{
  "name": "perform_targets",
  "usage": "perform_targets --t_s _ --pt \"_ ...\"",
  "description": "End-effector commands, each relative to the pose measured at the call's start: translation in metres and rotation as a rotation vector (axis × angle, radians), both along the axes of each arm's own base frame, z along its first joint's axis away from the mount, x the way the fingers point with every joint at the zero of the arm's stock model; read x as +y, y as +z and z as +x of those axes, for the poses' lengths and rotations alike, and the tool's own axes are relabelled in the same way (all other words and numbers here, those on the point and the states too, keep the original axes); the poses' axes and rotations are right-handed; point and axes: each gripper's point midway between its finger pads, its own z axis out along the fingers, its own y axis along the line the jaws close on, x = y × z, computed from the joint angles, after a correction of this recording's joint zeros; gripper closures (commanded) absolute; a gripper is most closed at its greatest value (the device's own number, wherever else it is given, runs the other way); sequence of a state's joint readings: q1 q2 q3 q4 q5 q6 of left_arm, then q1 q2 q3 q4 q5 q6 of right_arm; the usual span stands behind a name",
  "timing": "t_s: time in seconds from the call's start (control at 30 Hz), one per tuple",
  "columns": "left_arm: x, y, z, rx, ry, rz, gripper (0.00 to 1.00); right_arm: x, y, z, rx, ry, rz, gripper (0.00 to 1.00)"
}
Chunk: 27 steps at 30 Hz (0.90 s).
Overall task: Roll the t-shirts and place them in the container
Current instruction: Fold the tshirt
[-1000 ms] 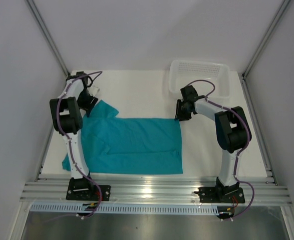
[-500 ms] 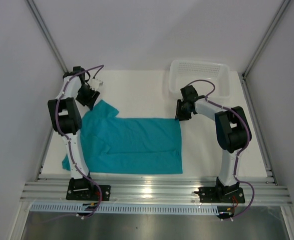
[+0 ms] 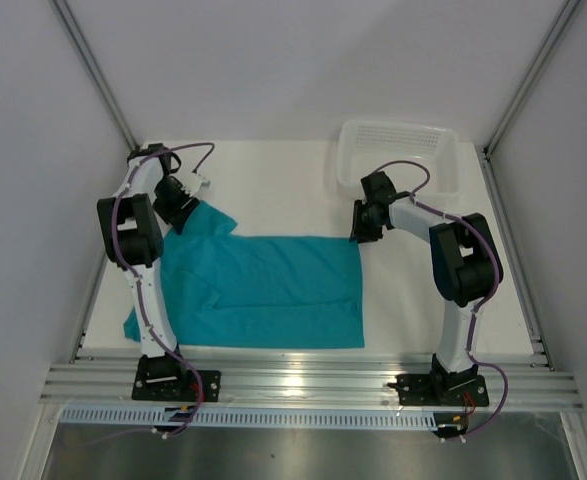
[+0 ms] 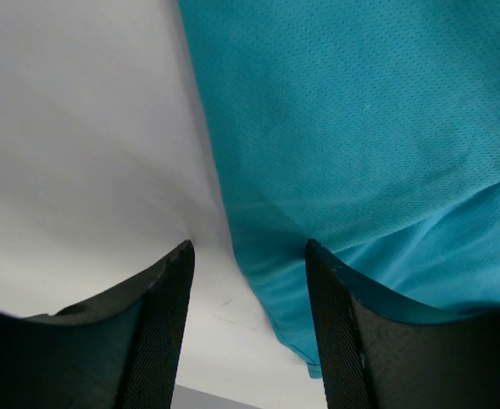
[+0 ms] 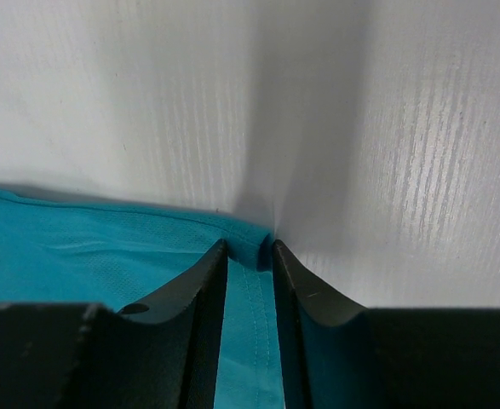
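Soft, limp t-shirt (image 3: pixel 273 285) seemed best taken by corners: right gripper (image 5: pixel 249 247) stood part open at the far-right one; left gripper (image 4: pixel 248 251) stood with jaws apart.

A matte white rectangular tabletop (image 3: pixel 273 185) sits inside plain pale grey panel walls (image 3: pixel 313 60) joined by slanting aluminium corner struts (image 3: pixel 93 70). A ribbed aluminium rail (image 3: pixel 313 385) borders its near edge under soft, even light.

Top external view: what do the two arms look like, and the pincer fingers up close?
The left arm and right arm both have white links, bulky black joint housings and a purple cable looping alongside. The left pincer and right pincer have matte black, curved, tapering fingers.
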<state>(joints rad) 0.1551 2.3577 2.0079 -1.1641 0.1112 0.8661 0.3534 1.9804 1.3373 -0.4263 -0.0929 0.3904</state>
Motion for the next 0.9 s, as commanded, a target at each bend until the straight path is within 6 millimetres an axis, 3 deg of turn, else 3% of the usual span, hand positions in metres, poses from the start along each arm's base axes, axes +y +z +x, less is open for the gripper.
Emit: perform_targets --t_s 0.0,0.17,0.47,0.6,0.67,0.87 --pt "0.005 0.014 -0.001 -0.025 -0.058 0.014 0.41 -0.002 0.009 -0.004 -0.007 -0.001 -0.009 0.69" --pt "0.013 0.018 0.013 -0.074 -0.050 0.058 0.41 -0.003 0.013 -0.004 -0.015 0.002 -0.010 0.70" --pt "-0.005 0.017 -0.003 -0.016 -0.053 -0.041 0.56 0.003 0.011 -0.006 -0.014 0.015 0.000 0.74" --pt "0.000 0.016 -0.007 -0.001 -0.027 -0.034 0.55 0.007 0.010 -0.007 -0.012 0.024 0.002 0.75" --pt "0.004 0.014 -0.008 0.007 -0.015 -0.010 0.49 0.007 0.009 -0.008 -0.007 0.023 -0.001 0.75" --pt "0.016 0.014 -0.012 0.023 0.063 -0.006 0.48 0.005 0.011 -0.010 -0.012 0.019 -0.004 0.76"
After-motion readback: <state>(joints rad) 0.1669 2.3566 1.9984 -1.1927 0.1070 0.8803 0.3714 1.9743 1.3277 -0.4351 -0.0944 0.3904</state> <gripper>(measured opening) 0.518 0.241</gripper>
